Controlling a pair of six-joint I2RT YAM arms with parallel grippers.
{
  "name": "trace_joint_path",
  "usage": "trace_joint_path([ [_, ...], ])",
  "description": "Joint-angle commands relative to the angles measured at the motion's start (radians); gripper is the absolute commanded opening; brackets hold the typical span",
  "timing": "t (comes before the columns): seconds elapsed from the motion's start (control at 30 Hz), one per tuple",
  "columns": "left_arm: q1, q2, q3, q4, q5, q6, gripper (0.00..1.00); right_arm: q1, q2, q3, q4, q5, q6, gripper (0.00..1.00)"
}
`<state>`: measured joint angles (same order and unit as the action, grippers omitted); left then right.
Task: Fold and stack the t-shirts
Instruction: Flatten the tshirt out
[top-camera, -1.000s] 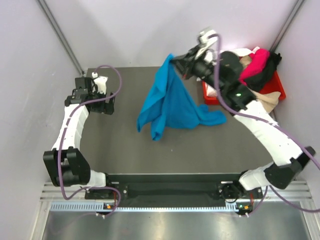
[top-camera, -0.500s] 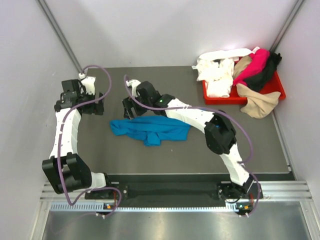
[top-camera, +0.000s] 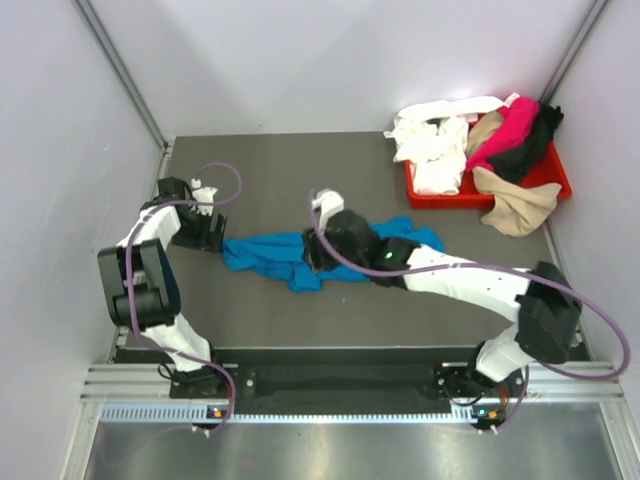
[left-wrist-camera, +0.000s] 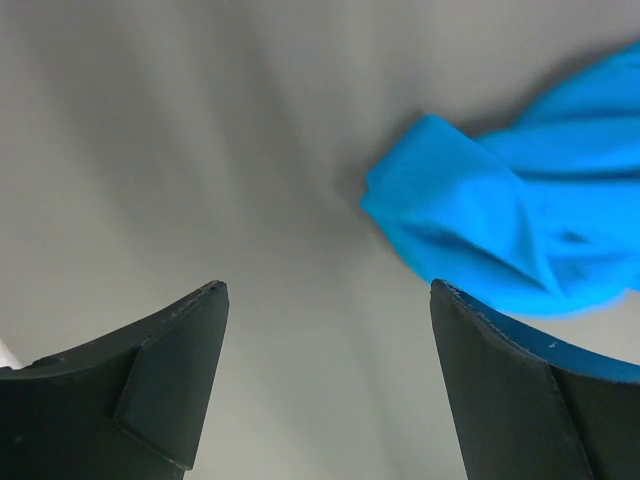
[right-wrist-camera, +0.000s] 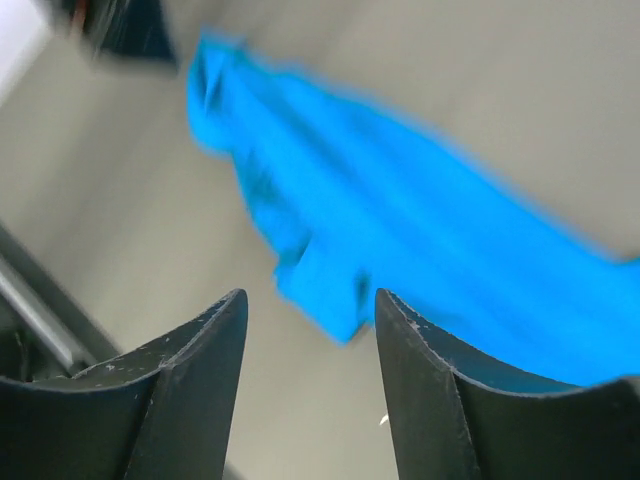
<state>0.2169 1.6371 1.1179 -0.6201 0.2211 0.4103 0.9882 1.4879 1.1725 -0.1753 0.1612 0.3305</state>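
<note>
The bright blue t-shirt (top-camera: 270, 252) lies crumpled in a long strip across the middle of the dark table (top-camera: 260, 170). My right gripper (top-camera: 310, 256) hovers well above the strip's middle. In the right wrist view that gripper (right-wrist-camera: 310, 296) is open and holds nothing, with the blue cloth (right-wrist-camera: 400, 230) beyond its tips. My left gripper (top-camera: 210, 238) sits at the strip's left end. In the left wrist view it (left-wrist-camera: 327, 290) is open over bare table, and the shirt's end (left-wrist-camera: 500, 230) lies ahead to the right, untouched. The white (top-camera: 435, 140), magenta (top-camera: 510, 130), black (top-camera: 535, 140) and tan (top-camera: 515, 210) t-shirts are heaped at the back right.
A red tray (top-camera: 555, 180) at the back right corner holds that heap, with the tan and white cloth spilling over its rim. Pale walls close in on the left, back and right. A metal rail (top-camera: 330, 385) runs along the near edge by the arm bases.
The right gripper held the blue shirt up near the tray, then carried it left, let go and opened. The shirt now lies in a strip. The left gripper moved in to its left end.
</note>
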Motion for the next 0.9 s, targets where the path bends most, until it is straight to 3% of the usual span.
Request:
trace_joint_path([
  [0.0, -0.008, 0.07, 0.065, -0.006, 0.003, -0.048, 0.87, 0.093, 0.101, -0.06, 0.045, 0.057, 0.094, 0.55],
  [0.13, -0.028, 0.081, 0.033, -0.007, 0.081, -0.057, 0.87, 0.104, 0.208, -0.054, 0.091, 0.014, 0.163, 0.52],
  [0.27, -0.042, 0.116, 0.036, 0.008, 0.063, -0.086, 0.85, 0.106, 0.293, -0.024, 0.106, 0.004, 0.162, 0.55],
  [0.4, -0.042, 0.144, 0.04, 0.016, 0.073, -0.1, 0.78, 0.104, 0.379, 0.03, 0.057, 0.099, 0.148, 0.61],
  [0.5, -0.047, 0.153, 0.034, 0.031, 0.067, -0.108, 0.61, 0.098, 0.387, 0.032, 0.031, 0.171, 0.147, 0.63],
  [0.53, -0.048, 0.158, 0.033, 0.037, 0.063, -0.11, 0.48, 0.096, 0.388, 0.02, 0.046, 0.175, 0.145, 0.62],
  [0.6, -0.05, 0.168, 0.036, 0.037, 0.06, -0.108, 0.31, 0.083, 0.402, 0.015, 0.06, 0.169, 0.145, 0.52],
  [0.67, -0.05, 0.17, 0.031, 0.042, 0.044, -0.114, 0.0, 0.075, 0.417, 0.019, 0.063, 0.182, 0.142, 0.39],
  [0.77, -0.05, 0.149, 0.016, 0.057, 0.026, -0.117, 0.0, 0.063, 0.419, 0.018, 0.066, 0.218, 0.127, 0.2],
  [0.8, -0.047, 0.136, 0.013, 0.065, 0.003, -0.131, 0.0, 0.056, 0.408, 0.018, 0.066, 0.239, 0.121, 0.04],
  [0.87, -0.047, 0.089, 0.013, 0.079, -0.02, -0.143, 0.0, 0.035, 0.372, 0.022, 0.063, 0.258, 0.09, 0.0],
])
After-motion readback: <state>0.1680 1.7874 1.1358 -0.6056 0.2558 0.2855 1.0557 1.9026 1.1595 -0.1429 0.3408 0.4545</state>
